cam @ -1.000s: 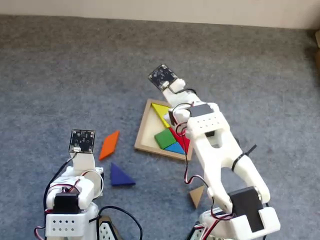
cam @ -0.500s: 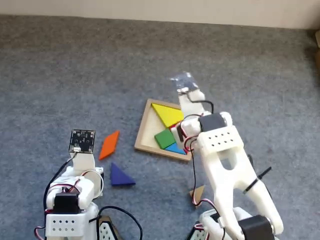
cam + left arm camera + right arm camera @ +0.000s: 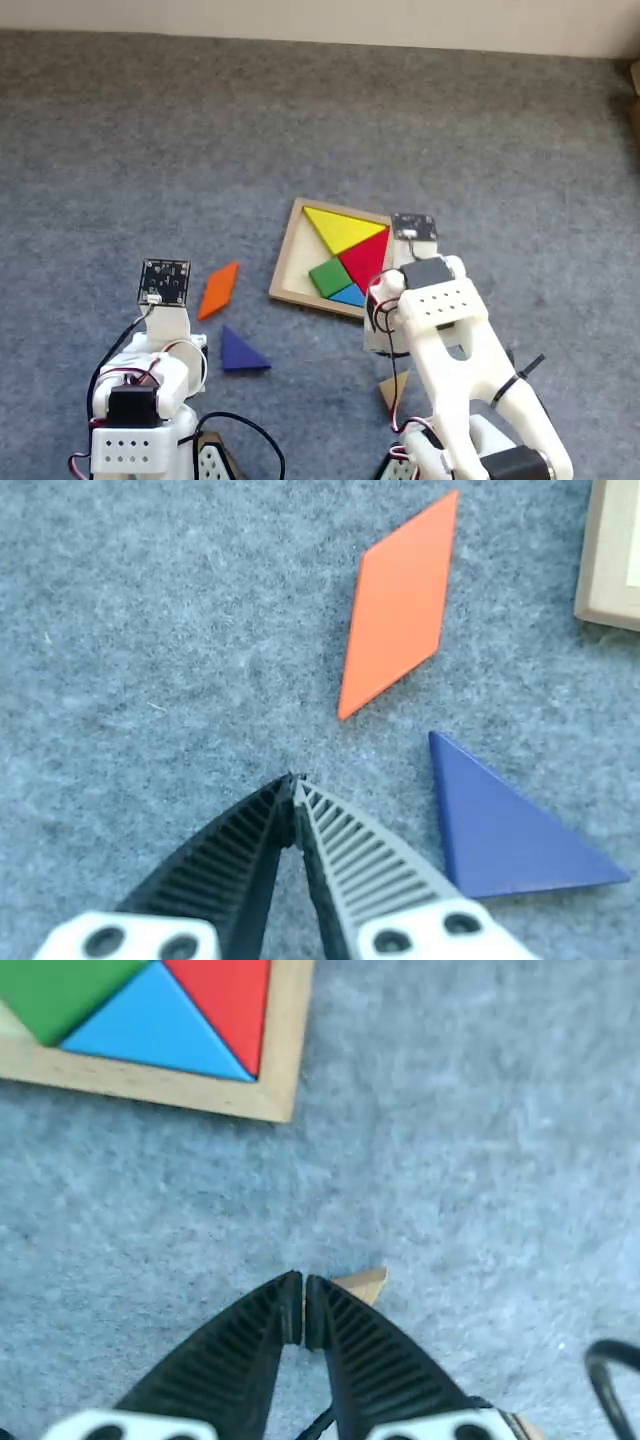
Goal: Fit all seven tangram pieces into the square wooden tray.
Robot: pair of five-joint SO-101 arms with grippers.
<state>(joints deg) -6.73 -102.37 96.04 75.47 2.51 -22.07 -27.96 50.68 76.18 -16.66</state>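
**While four pieces sit in the tray, three wait on the carpet**

Because both claws are pressed together on nothing, no piece is in hand at this moment. Nearest the bases, the left gripper (image 3: 295, 790) hangs over bare grey carpet. A dark blue wooden triangle (image 3: 505, 825) lies just beside it and an orange wooden parallelogram (image 3: 400, 600) a little farther out. The right gripper (image 3: 303, 1295), fingertips likewise together, hovers with a corner of a small tan wooden triangle (image 3: 362, 1283) just beside one tip. I cannot tell whether they touch.

Beyond these lies the square wooden tray (image 3: 290, 262), holding a yellow triangle (image 3: 340, 228), a red triangle (image 3: 368, 260), a green square (image 3: 328, 276) and a light blue triangle (image 3: 350, 295). Pale bare floor remains along its side nearest the orange piece.

The step in hand looks like fetching the tan triangle. For that the right claw must open, straddle the thin piece and close on its edges.

From above, the right arm covers part of the tan triangle (image 3: 394, 390), yet the whole spread of pieces is plain. The right wrist camera gives the close relation of fingertip to corner, plus the tray's near rim (image 3: 150, 1082).
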